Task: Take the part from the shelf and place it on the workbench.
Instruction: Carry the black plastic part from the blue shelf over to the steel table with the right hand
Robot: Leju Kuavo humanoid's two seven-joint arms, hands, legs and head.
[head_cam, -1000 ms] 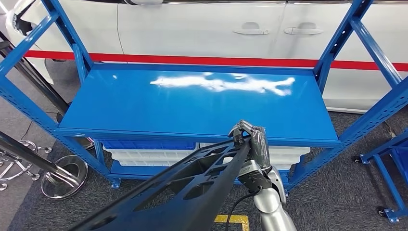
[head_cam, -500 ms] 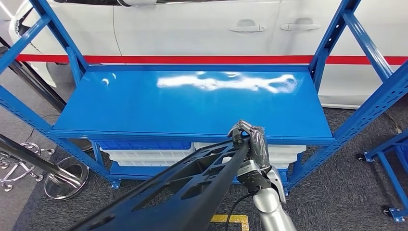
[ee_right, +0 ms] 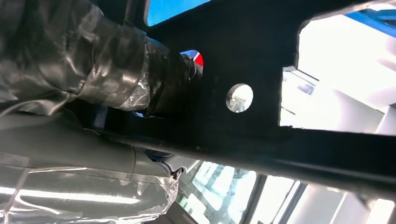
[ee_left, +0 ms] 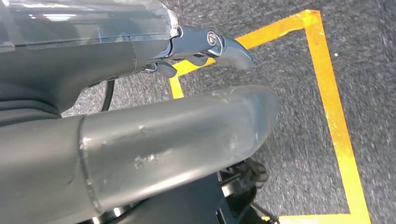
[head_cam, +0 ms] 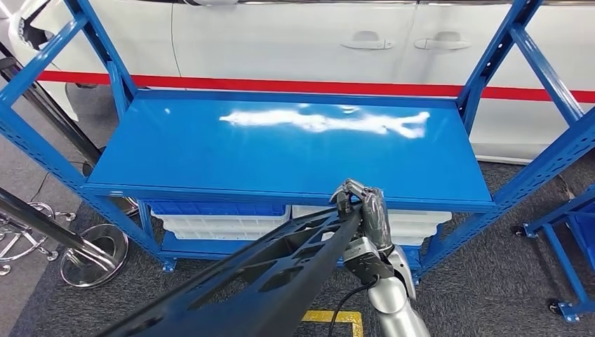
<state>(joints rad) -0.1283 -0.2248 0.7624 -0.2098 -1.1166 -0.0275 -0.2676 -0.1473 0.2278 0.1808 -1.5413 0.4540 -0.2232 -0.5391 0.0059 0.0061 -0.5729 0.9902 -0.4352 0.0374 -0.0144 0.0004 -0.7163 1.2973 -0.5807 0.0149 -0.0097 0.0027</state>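
- At the far left, on the grey carpet, chrome stool bases (head_cam: 91, 256) stand beside the blue shelf's (head_cam: 49, 158) perforated upright.
- Lower left to centre, the part (head_cam: 266, 277), a long black panel with cut-out openings, slants up from the bottom edge toward the shelf's front rail; it hangs in the air, off the shelf and on no worktop.
- The left robot hand (ee_left: 205, 46) shows in its wrist view: a thick grey thumb (ee_left: 187, 135) and darker fingers (ee_left: 229, 49) lie stretched out above the carpet and a yellow floor marking (ee_left: 327, 84); I cannot tell whether it grips anything.
- Across the middle, the shelf's glossy blue deck (head_cam: 281, 154) lies bare, with a white glare streak along it.
- Under that deck, a blue bin (head_cam: 210, 209) and white bins (head_cam: 414, 225) sit on the lower level.
- Behind the shelf stands a white car (head_cam: 295, 42) with two door handles (head_cam: 403, 43), a red barrier belt stretched in front of it.
- Right of centre, the right robot hand (head_cam: 365, 210) is clenched over the part's upper end, just in front of the shelf's front rail; its silver forearm (head_cam: 393, 302) rises from below.
- From the right wrist view, the taped fingers (ee_right: 116, 79) press against the black panel near a small round hole (ee_right: 239, 97).
- At the far right, another blue frame (head_cam: 568, 274) on castors stands on the carpet.
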